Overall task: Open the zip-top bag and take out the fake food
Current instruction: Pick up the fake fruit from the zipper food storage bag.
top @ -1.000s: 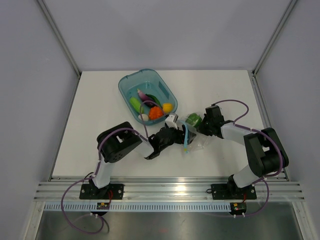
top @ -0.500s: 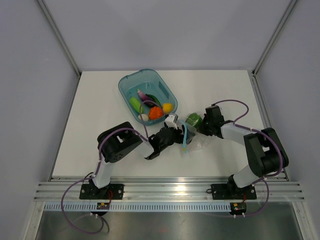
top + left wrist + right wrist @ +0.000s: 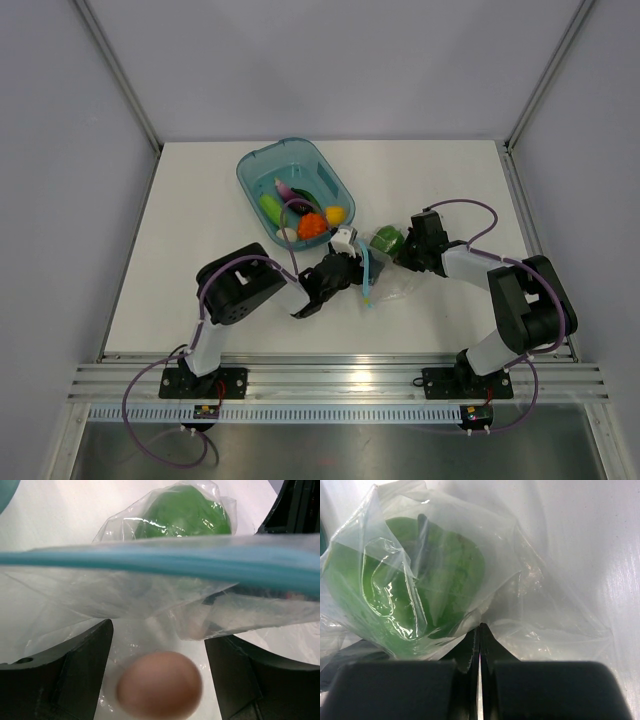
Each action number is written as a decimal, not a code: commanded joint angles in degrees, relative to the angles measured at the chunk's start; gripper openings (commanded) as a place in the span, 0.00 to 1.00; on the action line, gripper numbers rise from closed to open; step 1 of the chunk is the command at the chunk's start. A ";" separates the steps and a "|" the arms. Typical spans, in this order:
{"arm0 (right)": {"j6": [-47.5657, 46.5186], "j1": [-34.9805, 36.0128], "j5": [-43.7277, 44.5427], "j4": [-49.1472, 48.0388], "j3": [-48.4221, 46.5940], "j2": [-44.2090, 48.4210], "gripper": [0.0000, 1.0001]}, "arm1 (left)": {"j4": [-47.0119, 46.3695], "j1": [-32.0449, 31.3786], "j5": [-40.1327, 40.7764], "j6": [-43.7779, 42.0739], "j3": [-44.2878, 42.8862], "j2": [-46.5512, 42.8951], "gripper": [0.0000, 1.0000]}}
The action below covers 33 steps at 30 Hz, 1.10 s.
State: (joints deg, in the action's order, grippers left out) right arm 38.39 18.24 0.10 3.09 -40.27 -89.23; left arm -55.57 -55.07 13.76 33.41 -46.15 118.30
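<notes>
1. Here, the right fingers [image 3: 540,690] pinch the zip-top bag [image 3: 535,575] film on the worktop [image 3: 200,200], beside the green pepper [image 3: 435,580] inside it.
2. The left fingers [image 3: 60,675] stand apart, bag film between them, the zip strip [image 3: 160,562] just ahead.

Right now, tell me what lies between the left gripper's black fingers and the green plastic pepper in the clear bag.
In the left wrist view, the light blue zip strip and crumpled film of the clear bag cross that stretch.

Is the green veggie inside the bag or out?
Inside. In the right wrist view, the crinkly clear bag wraps around the green pepper.
</notes>
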 commanded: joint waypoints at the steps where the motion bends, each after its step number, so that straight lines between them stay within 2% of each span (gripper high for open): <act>1: -0.25 0.48 0.87 0.42 -1.74 0.37 0.00 | 18.13 0.49 3.91 -1.85 3.44 5.45 0.77; 3: -0.16 0.39 1.04 0.42 -1.83 0.29 0.00 | 18.04 0.49 3.91 -1.94 3.35 5.63 0.78; 6: -0.07 0.48 1.22 0.86 -1.92 0.20 0.00 | 17.34 0.31 3.64 -2.21 4.31 5.36 0.91; 10: -0.07 0.39 1.84 0.95 -2.00 0.20 0.00 | 11.47 0.14 2.68 -3.52 7.65 4.05 0.95; 15: -0.07 0.39 1.84 1.04 -2.00 0.11 0.00 | 8.91 0.05 2.94 -5.81 9.58 3.78 0.99; 21: -0.25 0.39 1.66 0.95 -2.00 0.11 0.00 | 0.13 0.14 2.94 -9.67 12.84 5.97 0.99; 26: -0.25 0.48 1.48 1.04 -2.00 0.37 0.00 | -11.39 0.14 4.17 -13.10 16.27 9.66 0.97; 28: -0.25 0.39 1.31 0.95 -2.00 0.46 0.00 | -10.44 0.14 4.96 -13.72 15.48 10.89 0.95; 33: -0.25 0.48 1.13 0.86 -1.92 0.64 0.00 | -6.74 0.14 7.95 -13.98 13.28 10.90 0.95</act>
State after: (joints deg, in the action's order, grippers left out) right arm 38.39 18.24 0.12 3.14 -40.66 -89.23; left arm -81.38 -55.42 16.93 19.86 -35.48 124.11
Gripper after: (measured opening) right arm 0.009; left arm 0.947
